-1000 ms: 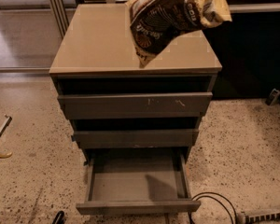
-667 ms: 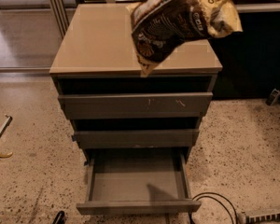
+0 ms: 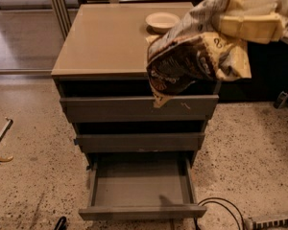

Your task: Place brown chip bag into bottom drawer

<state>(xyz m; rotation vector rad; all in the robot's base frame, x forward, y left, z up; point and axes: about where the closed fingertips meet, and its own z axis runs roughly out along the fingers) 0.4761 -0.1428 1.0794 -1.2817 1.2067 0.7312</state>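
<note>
Starting big: the worktop (image 3: 105, 42) is up top, and below it the bottom drawer (image 3: 141, 186) stands pulled out, ready. Up at the front right corner the brown chip bag (image 3: 187, 63) dangles in mid-air, its top pinched in the claw (image 3: 245, 25). Lifted, then; lowering and release look undone. A bowl (image 3: 162, 20) sits behind.
</note>
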